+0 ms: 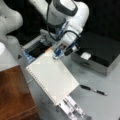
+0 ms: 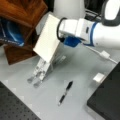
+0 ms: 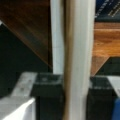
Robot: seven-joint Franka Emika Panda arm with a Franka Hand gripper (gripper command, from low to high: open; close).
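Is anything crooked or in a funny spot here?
Yes. The notebook is not lying flat: the hand grips its top edge and holds it tilted in the air. A pen lies loose on the grey table, apart from the notebook.

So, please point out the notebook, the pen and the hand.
notebook (image 1: 51, 76), a front view, middle of the page.
pen (image 2: 65, 93), a front view, middle of the barrel.
hand (image 1: 57, 55), a front view, between its fingertips.

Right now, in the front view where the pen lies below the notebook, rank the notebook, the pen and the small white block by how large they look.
1. Notebook, held on edge by the hand
2. Pen
3. White block, shorter than the pen but wider
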